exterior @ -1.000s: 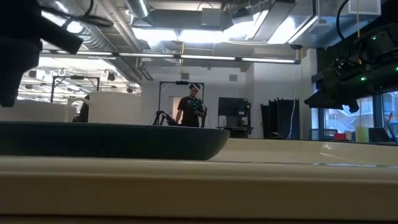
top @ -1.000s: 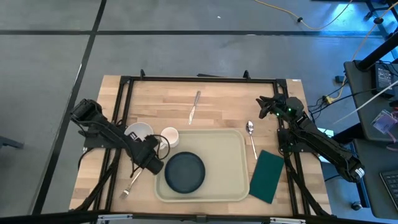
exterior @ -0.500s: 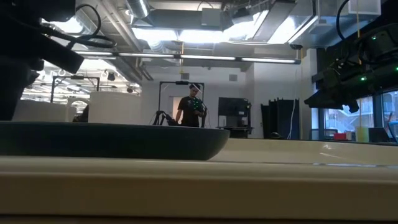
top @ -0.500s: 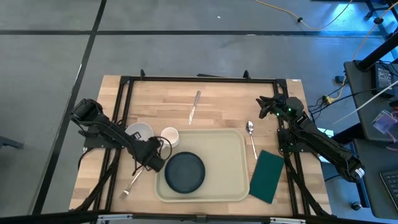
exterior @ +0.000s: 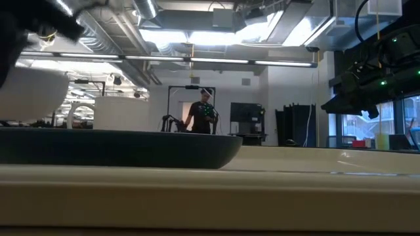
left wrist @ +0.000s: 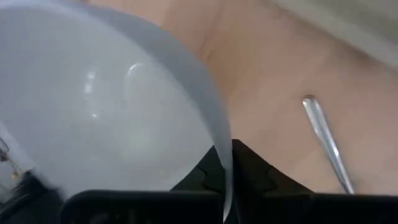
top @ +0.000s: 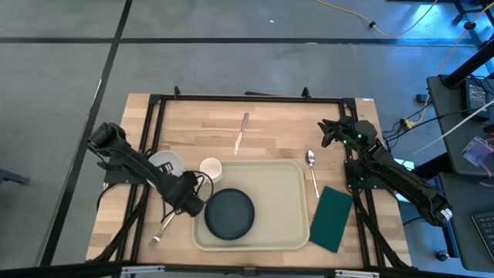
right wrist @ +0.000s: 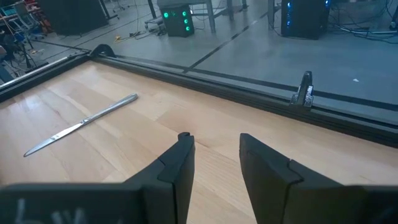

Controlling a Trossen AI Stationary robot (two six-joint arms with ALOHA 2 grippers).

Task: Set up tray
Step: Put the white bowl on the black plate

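Observation:
The pale beige tray (top: 289, 185) lies near the table's front edge with a dark plate (top: 229, 213) on its left half. Left of the tray, my left gripper (top: 180, 185) is shut on a white bowl (top: 164, 163), which shows raised above the plate (exterior: 118, 147) in the low view (exterior: 29, 95). A white cup (top: 210, 168) stands on the tray's far left corner. My right gripper (right wrist: 216, 146) waits open at the table's far right (top: 328, 133), touching nothing. My left gripper pinches the bowl's thin rim (left wrist: 222, 168), one finger inside the bowl and one outside. The fingers come from above, slanting down. The bowl is lifted off the table and tilted, its hollow (left wrist: 93, 112) turned toward the wrist camera.
A fork (top: 164, 228) lies on the wood under my left arm, its handle (left wrist: 326, 143) toward the tray. A knife (top: 241, 133) lies at the far middle, a spoon (top: 312, 170) right of the tray, and a dark green napkin (top: 333, 218) at the tray's right end.
My left gripper has shut on the bowl's rim, rolled, and risen. The bowl has come up off the table, tipped, and shifted a little toward the table's left edge. The right arm has kept still.

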